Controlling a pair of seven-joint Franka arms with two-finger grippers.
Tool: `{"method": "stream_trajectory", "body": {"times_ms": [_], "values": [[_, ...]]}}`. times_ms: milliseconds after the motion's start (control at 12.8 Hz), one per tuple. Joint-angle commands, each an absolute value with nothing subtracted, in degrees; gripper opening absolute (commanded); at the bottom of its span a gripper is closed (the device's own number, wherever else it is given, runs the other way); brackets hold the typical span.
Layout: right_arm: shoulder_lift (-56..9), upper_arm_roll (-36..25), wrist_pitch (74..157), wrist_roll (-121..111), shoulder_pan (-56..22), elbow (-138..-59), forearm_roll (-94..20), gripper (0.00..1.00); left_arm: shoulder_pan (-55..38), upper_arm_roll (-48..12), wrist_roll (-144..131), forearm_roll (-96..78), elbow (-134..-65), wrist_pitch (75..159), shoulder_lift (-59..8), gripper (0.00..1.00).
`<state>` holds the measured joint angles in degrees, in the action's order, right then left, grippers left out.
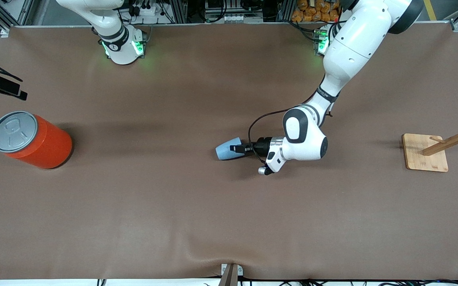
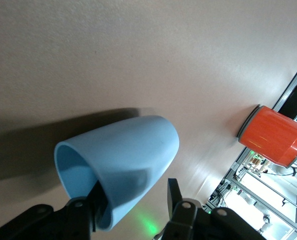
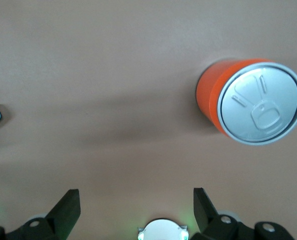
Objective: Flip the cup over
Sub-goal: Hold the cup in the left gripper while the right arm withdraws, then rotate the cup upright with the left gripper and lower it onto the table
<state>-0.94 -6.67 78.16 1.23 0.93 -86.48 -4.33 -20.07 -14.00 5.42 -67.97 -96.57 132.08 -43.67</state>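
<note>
Cup (image 1: 226,149) lies on its side near the middle of the table (image 1: 197,214), light blue, tapered, closed narrow end pointing toward the right arm's end, mouth facing the left gripper (image 1: 240,148). In the left wrist view the cup (image 2: 123,160) shows a deeper blue inside; one finger (image 2: 96,202) sits inside the mouth against the wall, the other finger (image 2: 174,197) stands outside, just clear of the wall with a narrow gap showing. Jaws straddle the rim, partly drawn in, not yet pinching it. Cup casts a dark shadow on the brown cloth. Left arm reaches low from its base, wrist slanting down toward the tabletop. Orange can (image 1: 34,140) with grey lid stands well apart at the right arm's end. Wooden rack (image 1: 443,147) on a square base stands at the left arm's end. Right gripper (image 3: 136,210) waits above the cloth near the can (image 3: 251,102), jaws spread wide, holding nothing.
</note>
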Motion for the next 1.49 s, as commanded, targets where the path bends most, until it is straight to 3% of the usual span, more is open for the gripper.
{"method": "stream_trajectory", "body": {"times_ms": [0, 471, 784, 1098, 1412], "values": [[0.6, -5.6, 77.8, 4.4, 1.1, -87.4, -3.6, 1.0, -19.8, -13.9, 6.0, -69.2, -95.4, 132.5, -43.3, 0.0], [0.1, -4.7, 79.4, 4.6, -0.3, -85.1, 0.9, 1.0, -16.9, -13.0, 5.0, -62.9, -92.5, 131.6, -40.0, 0.0], [-0.1, -4.7, 81.3, 4.6, -0.3, -85.1, -0.8, 1.0, -12.1, -13.0, -0.1, -55.9, -93.0, 125.2, -33.9, 0.0], [-0.2, -4.7, 82.1, 4.7, -1.9, -85.3, -1.0, 1.0, -7.0, -12.9, -10.1, -34.4, -92.9, 120.5, -29.0, 0.0], [-0.2, -4.7, 82.0, 4.7, -2.2, -85.3, -1.0, 1.0, -1.4, -12.7, -13.4, -3.3, -94.6, 118.8, -28.6, 0.0]]}}
